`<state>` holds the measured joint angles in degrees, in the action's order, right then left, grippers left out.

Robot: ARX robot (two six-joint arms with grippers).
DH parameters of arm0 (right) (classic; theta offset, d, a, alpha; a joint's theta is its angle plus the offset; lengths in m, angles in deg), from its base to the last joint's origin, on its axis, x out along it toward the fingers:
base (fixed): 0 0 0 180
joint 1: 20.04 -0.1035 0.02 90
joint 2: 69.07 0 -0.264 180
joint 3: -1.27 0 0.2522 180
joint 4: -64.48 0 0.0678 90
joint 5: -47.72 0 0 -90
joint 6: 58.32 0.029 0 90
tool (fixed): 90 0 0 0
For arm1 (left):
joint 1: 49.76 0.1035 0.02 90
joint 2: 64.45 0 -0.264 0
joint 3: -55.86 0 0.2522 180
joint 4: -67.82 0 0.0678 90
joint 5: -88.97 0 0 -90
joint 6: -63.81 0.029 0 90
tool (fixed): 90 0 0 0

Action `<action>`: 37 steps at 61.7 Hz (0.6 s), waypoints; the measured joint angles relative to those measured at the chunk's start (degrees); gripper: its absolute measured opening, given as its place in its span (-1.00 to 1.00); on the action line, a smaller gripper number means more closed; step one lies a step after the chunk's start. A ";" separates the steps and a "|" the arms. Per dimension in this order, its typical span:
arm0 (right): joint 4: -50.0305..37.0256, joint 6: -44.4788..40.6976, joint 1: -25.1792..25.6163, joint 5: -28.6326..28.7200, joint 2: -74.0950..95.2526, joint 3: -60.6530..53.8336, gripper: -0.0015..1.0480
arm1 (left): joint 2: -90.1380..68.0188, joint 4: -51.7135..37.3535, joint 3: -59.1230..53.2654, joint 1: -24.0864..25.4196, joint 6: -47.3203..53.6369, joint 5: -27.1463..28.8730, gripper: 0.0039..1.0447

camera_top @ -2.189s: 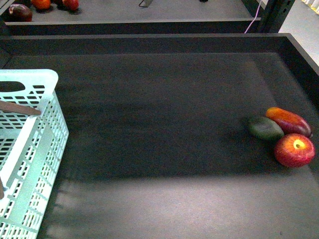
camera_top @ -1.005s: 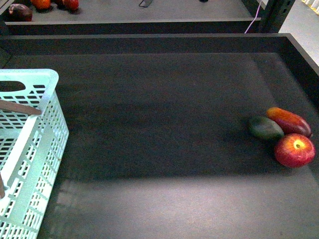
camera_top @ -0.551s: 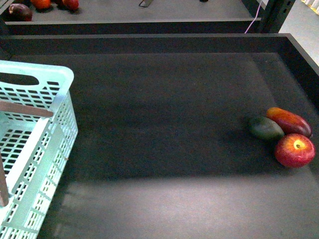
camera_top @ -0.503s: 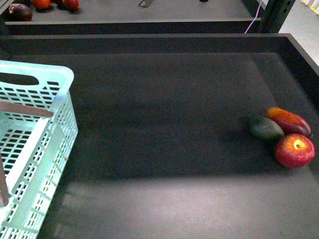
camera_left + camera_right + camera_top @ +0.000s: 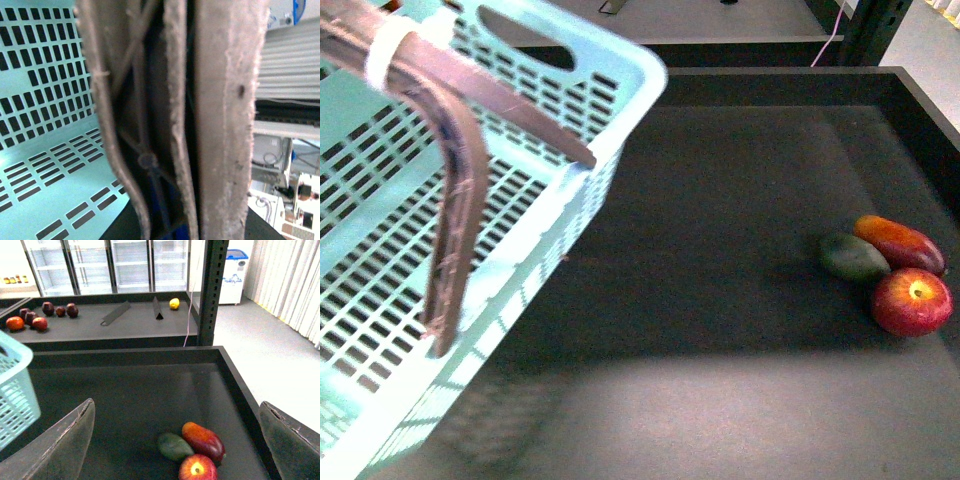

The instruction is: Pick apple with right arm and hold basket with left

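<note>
I have the basket [image 5: 570, 200], a mint-green slotted plastic crate with a handle cut-out, filling the left of the front view. It is tilted and blurred over the left side of the counter [image 5: 720, 400]. Its brown handle crosses its inside. In the left wrist view the left gripper [image 5: 152, 150] has the basket's brown handle held between its fingers, with the basket's wall just beside.

The right gripper [image 5: 176, 405] hangs above the counter with its fingers spread wide and nothing between them.

The apple [image 5: 911, 301] sits on the counter near its right edge, well apart from the basket. It is round and glossy red, with a yellow-orange patch around the stem dimple, which faces up. It lies close against an oblong red-orange mango [image 5: 900, 243], with a dark green oval fruit [image 5: 853, 257] just beside. From the right wrist camera the apple is below the spread fingers, nearest of the three fruits.
</note>
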<state>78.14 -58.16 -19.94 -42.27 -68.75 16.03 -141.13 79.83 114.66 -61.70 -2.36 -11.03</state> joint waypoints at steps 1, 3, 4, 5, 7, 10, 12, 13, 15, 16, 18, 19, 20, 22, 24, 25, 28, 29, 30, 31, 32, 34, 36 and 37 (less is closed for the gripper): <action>0.00 0.00 0.00 0.00 0.00 0.00 0.83 | -0.48 0.09 0.72 -1.11 0.02 0.17 -0.68; 0.00 0.00 0.00 0.00 0.00 0.00 0.83 | -1.38 0.20 1.90 -3.21 -0.07 0.37 -0.68; 0.00 0.00 0.00 0.00 0.00 0.00 0.83 | -1.86 0.28 2.51 -4.46 -0.17 0.55 -0.68; 0.00 0.00 0.00 0.00 0.00 0.00 0.83 | -2.27 0.31 3.02 -5.49 -0.26 0.66 -0.68; 0.00 -0.02 0.00 0.00 0.00 0.00 0.83 | -2.82 0.39 3.63 -6.93 -0.39 0.87 -0.68; 0.00 0.00 0.00 0.00 0.00 0.00 0.83 | -3.58 0.66 4.50 -9.27 -0.66 1.29 -0.68; 0.00 0.00 0.00 0.00 0.00 0.00 0.83 | -4.00 0.68 4.87 -10.60 -0.87 1.53 -0.68; 0.00 -0.02 0.00 0.00 0.00 0.00 0.83 | -4.24 0.68 5.07 -11.45 -1.03 1.70 -0.68; 0.00 0.00 0.00 0.00 0.00 0.00 0.83 | -4.76 0.68 5.46 -13.55 -1.42 2.23 -0.68; 0.00 0.00 0.00 0.00 0.00 0.00 0.83 | -4.92 0.68 5.55 -14.14 -1.46 2.40 -0.68; 0.00 -0.02 0.00 0.00 0.00 0.00 0.83 | -5.25 0.68 5.86 -15.87 -1.64 2.82 -0.68; 0.00 0.00 0.00 0.00 0.00 0.00 0.83 | -5.29 0.68 5.95 -16.24 -1.68 2.95 -0.68; 0.00 0.00 0.00 0.00 0.00 0.00 0.83 | -5.44 0.68 6.05 -16.96 -1.68 3.10 -0.68; 0.00 -0.02 0.00 0.00 0.00 0.00 0.83 | -5.60 0.68 6.29 -17.97 -1.77 3.28 -0.68; 0.00 0.00 0.00 0.00 0.00 0.00 0.83 | -5.77 0.68 6.58 -18.93 -1.88 3.52 -0.68; 0.00 0.00 0.00 0.00 0.00 0.00 0.83 | -5.88 0.68 6.75 -19.52 -1.95 3.63 -0.68; 0.00 0.00 0.00 0.00 0.00 0.00 0.83 | -5.97 0.68 7.02 -20.52 -2.08 3.80 -0.68; 0.00 -0.02 0.00 0.00 0.00 0.00 0.83 | -6.01 0.68 7.17 -21.18 -2.12 3.85 -0.68; 0.00 -0.02 0.00 0.00 0.00 0.00 0.83 | -6.03 0.68 7.19 -21.29 -2.12 3.85 -0.68; 0.00 0.00 0.00 0.00 0.00 -0.02 0.83 | -6.19 0.66 7.41 -21.66 -2.12 3.78 -0.68; 0.00 0.00 0.00 0.00 0.00 0.00 0.83 | -6.27 0.66 7.61 -21.94 -2.12 3.69 -0.68; 0.00 -0.02 0.00 0.00 0.00 0.00 0.83 | -6.56 0.63 8.00 -22.49 -2.08 3.52 -0.68; 0.00 0.00 0.00 0.00 0.00 -0.02 0.83 | -6.80 0.63 8.35 -22.95 -2.05 3.32 -0.68; 0.00 0.00 0.00 0.00 0.00 0.00 0.83 | -6.93 0.63 8.57 -23.21 -2.01 3.23 -0.68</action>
<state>78.14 -58.16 -19.94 -42.27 -68.75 16.03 -148.06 80.46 123.23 -84.91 -4.37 -7.80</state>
